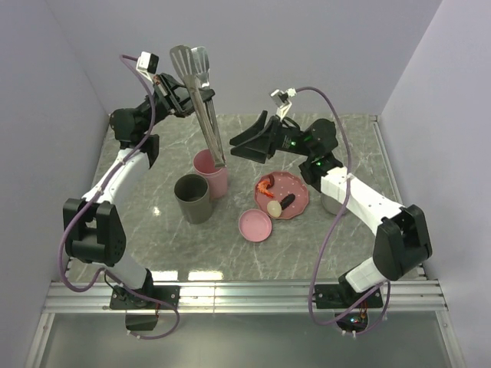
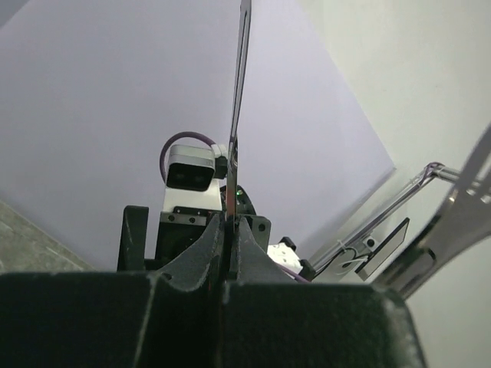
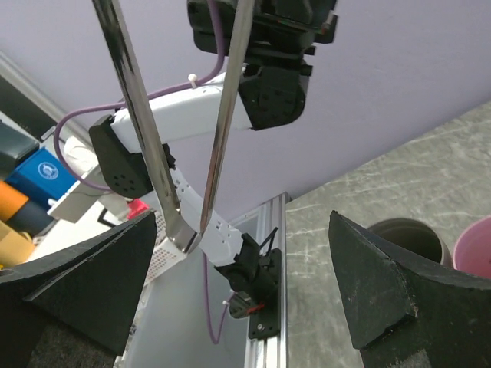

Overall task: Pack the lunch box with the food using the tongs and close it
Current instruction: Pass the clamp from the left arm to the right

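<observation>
Left claw (image 2: pixel 228 228) pinched one arm of the tongs (image 1: pixel 207 115), right claw (image 3: pixel 242 230) gaped; you faced light, slick, springy steel, best squeezed mid-length.

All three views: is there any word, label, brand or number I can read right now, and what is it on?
No readable text in any view.
Blue box, right wrist view: a white round emblem, too blurred to read.
Small tab to the right of the tongs, left wrist view: a pale mark, too blurred to read.
Top view: no writing visible.
</observation>
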You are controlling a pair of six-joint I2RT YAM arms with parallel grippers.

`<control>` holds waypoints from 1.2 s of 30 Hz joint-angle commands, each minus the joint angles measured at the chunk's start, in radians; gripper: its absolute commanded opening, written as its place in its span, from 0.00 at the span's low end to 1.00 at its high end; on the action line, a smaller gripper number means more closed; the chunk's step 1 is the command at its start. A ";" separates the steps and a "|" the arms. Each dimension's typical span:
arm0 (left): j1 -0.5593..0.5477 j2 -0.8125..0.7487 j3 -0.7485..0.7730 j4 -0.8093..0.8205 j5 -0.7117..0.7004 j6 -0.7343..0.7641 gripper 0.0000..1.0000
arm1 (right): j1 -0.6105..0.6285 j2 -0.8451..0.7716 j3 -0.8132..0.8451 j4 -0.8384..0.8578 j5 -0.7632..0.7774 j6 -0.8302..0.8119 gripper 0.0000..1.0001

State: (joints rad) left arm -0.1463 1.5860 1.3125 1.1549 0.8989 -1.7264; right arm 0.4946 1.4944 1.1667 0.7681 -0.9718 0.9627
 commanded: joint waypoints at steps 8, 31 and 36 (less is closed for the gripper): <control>-0.022 0.049 -0.006 -0.004 -0.040 -0.036 0.00 | 0.064 0.026 0.047 0.194 0.008 0.002 1.00; -0.087 0.043 -0.053 -0.047 -0.074 0.050 0.00 | 0.093 0.098 0.152 0.082 0.189 0.091 0.89; -0.095 0.019 -0.062 -0.113 -0.100 0.088 0.00 | 0.091 0.116 0.166 0.016 0.219 0.059 0.86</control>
State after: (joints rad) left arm -0.2325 1.6524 1.2514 1.0599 0.8326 -1.6848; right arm 0.5804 1.6016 1.2854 0.8043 -0.7940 1.0348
